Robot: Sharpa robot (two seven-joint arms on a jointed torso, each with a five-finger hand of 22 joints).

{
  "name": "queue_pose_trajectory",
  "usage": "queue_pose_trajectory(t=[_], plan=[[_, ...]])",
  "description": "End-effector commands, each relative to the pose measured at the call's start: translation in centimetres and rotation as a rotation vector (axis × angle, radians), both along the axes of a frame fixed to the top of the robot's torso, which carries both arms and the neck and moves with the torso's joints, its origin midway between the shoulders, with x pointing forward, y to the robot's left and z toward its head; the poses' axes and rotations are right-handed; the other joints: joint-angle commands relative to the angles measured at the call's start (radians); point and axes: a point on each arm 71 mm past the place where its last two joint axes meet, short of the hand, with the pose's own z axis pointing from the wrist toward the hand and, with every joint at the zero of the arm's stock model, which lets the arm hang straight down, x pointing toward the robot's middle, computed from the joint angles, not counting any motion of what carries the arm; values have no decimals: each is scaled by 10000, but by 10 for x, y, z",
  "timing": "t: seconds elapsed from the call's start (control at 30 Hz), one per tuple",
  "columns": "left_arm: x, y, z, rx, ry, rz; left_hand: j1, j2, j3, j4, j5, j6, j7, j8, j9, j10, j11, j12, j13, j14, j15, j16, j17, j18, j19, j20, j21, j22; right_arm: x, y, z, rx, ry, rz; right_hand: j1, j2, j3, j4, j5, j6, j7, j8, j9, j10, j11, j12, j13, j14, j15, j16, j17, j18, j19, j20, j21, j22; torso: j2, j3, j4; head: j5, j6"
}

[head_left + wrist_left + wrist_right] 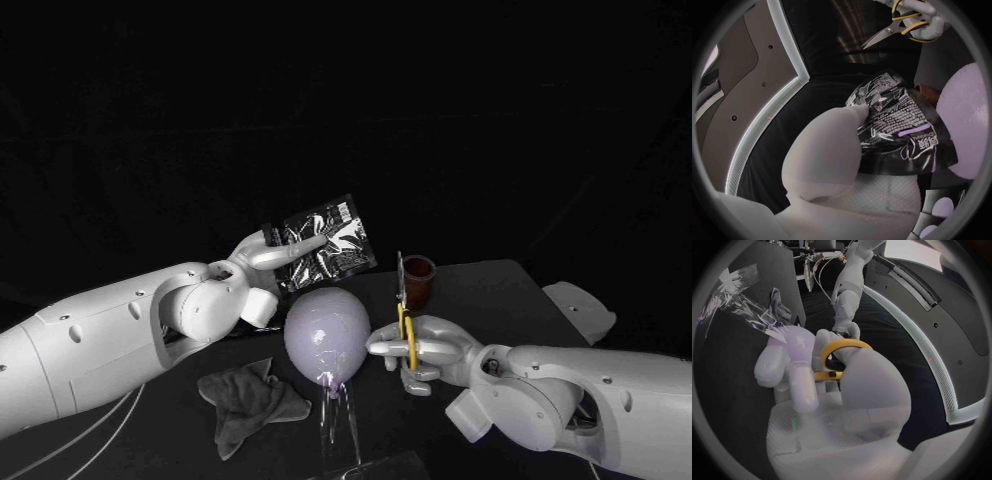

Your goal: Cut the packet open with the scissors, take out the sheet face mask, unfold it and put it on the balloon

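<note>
The left hand (260,258) holds a shiny black foil packet (326,245) up above a pale lilac balloon (326,335), fingers (300,244) pinching its edge. Just beside the balloon, the right hand (421,352) grips yellow-handled scissors (405,316) in closed fingers, blades up. A crumpled grey cloth (248,400) lies on the black bench (490,290).

I see the balloon (326,335) standing between my left hand (267,258) and right hand (426,352), blocking the straight path. A brown cup (418,282) stands at its 2 o'clock, a grey cloth (248,400) at 8 o'clock. The surface (498,290) at the cup's 3 o'clock lies open.
</note>
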Motion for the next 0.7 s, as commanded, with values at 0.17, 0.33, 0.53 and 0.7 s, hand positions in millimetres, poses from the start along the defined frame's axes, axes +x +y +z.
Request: queue_pose_trajectory(t=[0.17,0.33,0.53,0.7], plan=[[-1,-7,3,-183,67,-400,-97,5,76,10,69,-62,-15,50,824,52,-8,-34,2,74,-6,41,17,72,66,-13,47,13,-7,-6,0,297,-7,87,-447,-386,-465,226,-46,255,-9,37,53,1881,-155,3629,3762,248,-729,62,171,280,-251,-18,-347,-172,-1,18,4,-174,-224],[-2,-10,3,-225,62,-499,-107,6,79,12,68,-62,-17,54,829,57,-9,-33,3,80,-7,43,20,70,71,-15,49,12,-8,-13,-2,40,107,-11,-1699,-823,-1639,1126,24,303,-145,583,662,2296,-182,6960,7207,617,-749,1156,2172,210,-81,-40,-11,52,-2,8,-9,-220,-378],[-4,-16,3,-279,92,-717,-115,6,80,13,68,-63,-20,56,833,60,-10,-32,3,83,-8,44,22,70,75,-16,51,12,-10,-18,-5,-501,448,-57,-1088,-432,-1698,1029,-64,268,-331,1460,1723,2933,-392,9918,10153,1023,-918,2171,4338,-152,880,-176,1884,1181,2,17,-3,-249,-451],[-4,-19,3,-326,82,-816,-120,6,81,15,68,-64,-21,58,835,61,-11,-31,3,85,-8,44,23,69,77,-17,52,12,-13,-19,-8,-854,810,264,-1509,-675,-2042,1327,-68,-142,-168,1321,1837,2933,-273,9918,10153,1023,-830,2171,4338,-144,827,-155,1823,1177,2,3,-4,-307,-475]])
